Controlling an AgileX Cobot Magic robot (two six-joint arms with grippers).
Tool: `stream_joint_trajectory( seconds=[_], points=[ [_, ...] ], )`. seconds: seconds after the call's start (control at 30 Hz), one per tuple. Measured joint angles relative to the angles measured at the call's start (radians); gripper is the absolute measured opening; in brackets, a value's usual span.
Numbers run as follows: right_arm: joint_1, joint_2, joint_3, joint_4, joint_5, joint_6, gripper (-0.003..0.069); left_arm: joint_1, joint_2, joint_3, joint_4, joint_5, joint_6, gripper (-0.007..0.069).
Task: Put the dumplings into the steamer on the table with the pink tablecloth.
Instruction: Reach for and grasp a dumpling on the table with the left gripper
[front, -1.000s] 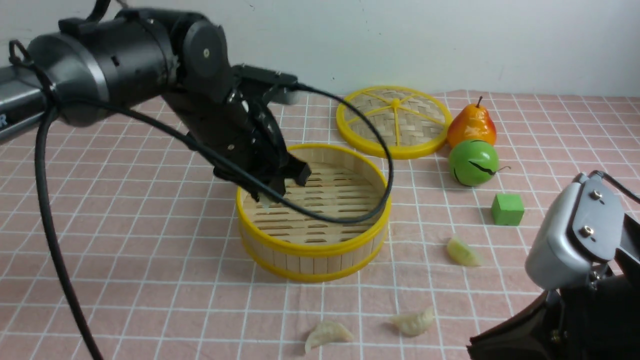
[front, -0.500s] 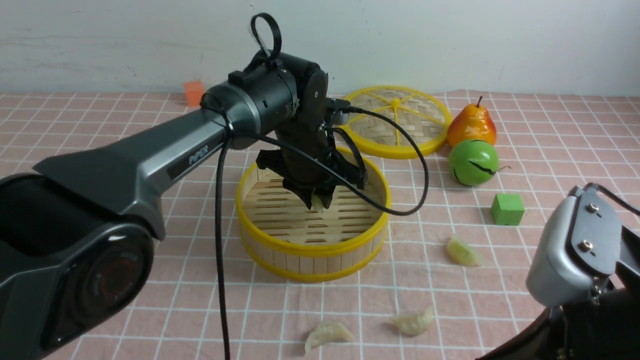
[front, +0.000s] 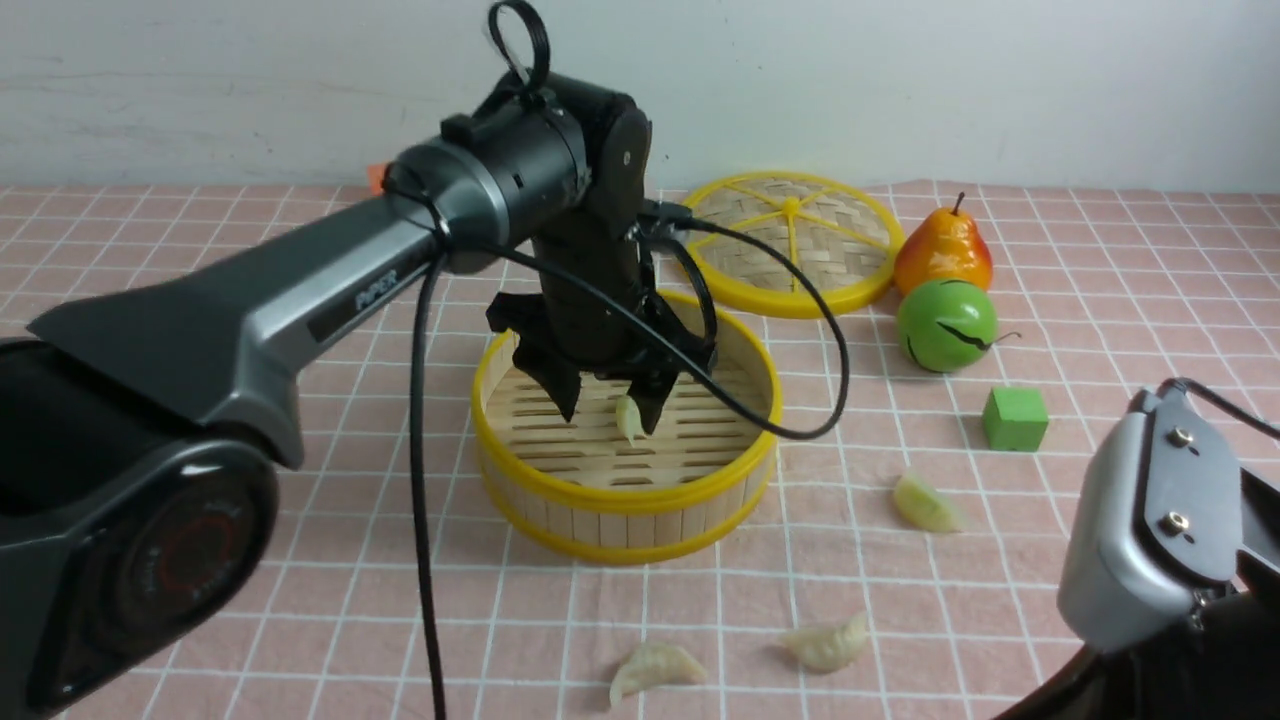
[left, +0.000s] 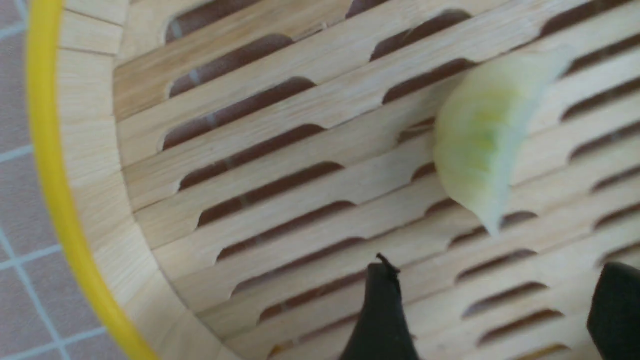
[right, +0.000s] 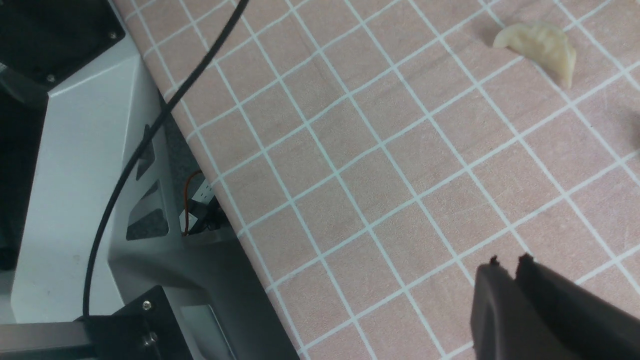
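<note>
Pink grid-lined tablecloth (front: 1100, 250) across the whole table (front: 150, 220). Near the middle, bamboo steamer (front: 620, 500), yellow-rimmed, with a slatted floor. Left gripper (front: 608, 412) down inside it, fingers spread wide, gripping nothing. One pale green dumpling (front: 628, 418) loose between those fingers, close against one of them, over the slats; resting or in mid-air, impossible to tell. Three more dumplings outside on the cloth: one dumpling (front: 925, 503) right of the steamer, another dumpling (front: 828, 643) and a last dumpling (front: 655, 668) in front of it. Right gripper (right: 509, 261) high over bare cloth, fingers almost pressed together, empty. Behind the steamer, woven lid (front: 790, 240); beside that, pear (front: 945, 250), green ball (front: 945, 325), green cube (front: 1015, 418).
</note>
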Motion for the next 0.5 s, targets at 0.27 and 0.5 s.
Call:
stream_joint_trajectory(
  seconds=[0.27, 0.5],
  points=[
    [0.0, 0.0, 0.0, -0.011, -0.04, -0.021, 0.0061, -0.091, -0.279, 0.25, -0.105, 0.003, 0.132, 0.0514],
    [0.0, 0.0, 0.0, -0.017, -0.028, -0.024, 0.0071, -0.267, -0.376, 0.636, -0.082, -0.078, 0.236, 0.0514]
  ],
)
